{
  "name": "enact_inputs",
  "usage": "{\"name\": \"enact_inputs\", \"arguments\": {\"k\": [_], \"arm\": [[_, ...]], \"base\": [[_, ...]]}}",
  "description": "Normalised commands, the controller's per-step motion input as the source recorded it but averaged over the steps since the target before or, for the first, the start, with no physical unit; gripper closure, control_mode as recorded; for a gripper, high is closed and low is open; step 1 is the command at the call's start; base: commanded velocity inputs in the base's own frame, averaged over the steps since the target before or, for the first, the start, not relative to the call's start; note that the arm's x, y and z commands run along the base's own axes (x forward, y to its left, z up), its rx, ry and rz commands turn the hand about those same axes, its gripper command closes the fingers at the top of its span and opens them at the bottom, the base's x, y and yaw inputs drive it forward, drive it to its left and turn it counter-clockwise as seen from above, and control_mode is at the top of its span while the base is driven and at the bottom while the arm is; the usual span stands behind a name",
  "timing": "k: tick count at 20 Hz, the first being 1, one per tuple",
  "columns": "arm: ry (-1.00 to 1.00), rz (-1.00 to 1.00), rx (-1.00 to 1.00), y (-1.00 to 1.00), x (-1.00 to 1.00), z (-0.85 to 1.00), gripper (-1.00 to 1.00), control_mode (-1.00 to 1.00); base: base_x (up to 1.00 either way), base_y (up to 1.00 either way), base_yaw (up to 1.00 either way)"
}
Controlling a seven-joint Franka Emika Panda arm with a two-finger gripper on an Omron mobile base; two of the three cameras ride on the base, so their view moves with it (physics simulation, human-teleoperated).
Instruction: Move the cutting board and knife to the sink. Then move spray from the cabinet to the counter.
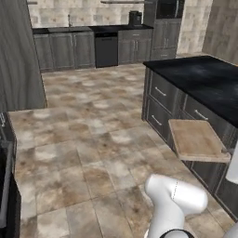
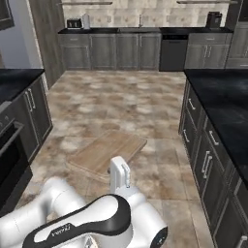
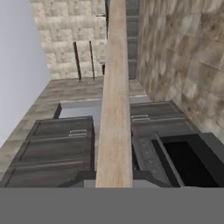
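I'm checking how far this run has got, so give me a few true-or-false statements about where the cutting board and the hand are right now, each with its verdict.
1. The cutting board is held up in the air, clear of the floor. True.
2. The board lies flat on the black counter. False: it hangs beside the counter's lower drawers, not on top.
3. The hand is shut on the board. True: in the hand view the board's edge runs up from between the fingertips.
4. The board is already in the sink. False: it is still being carried over the tiled floor.
5. A knife rests on the board. False: the board's top is bare.
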Motion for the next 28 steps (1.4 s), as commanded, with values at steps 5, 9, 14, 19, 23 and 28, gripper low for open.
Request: {"name": "enact_inputs", "arguments": {"k": [5,9,14,19,23,28], "arm": [[0.0,0.0,0.0,0.0,0.0,0.0,1.0,1.0],[0.0,0.0,0.0,0.0,0.0,0.0,1.0,1.0],[0.0,0.0,0.0,0.0,0.0,0.0,1.0,1.0],[0.0,0.0,0.0,0.0,0.0,0.0,1.0,1.0],[0.0,0.0,0.0,0.0,0.0,0.0,1.0,1.0],[0.0,0.0,0.0,0.0,0.0,0.0,1.0,1.0]], "base": [[0.41,0.14,-0.3],[0.63,0.01,-0.02],[0.75,0.0,0.0],[0.84,-0.01,0.0],[0.87,0.0,0.0],[0.92,0.0,0.0]]}}
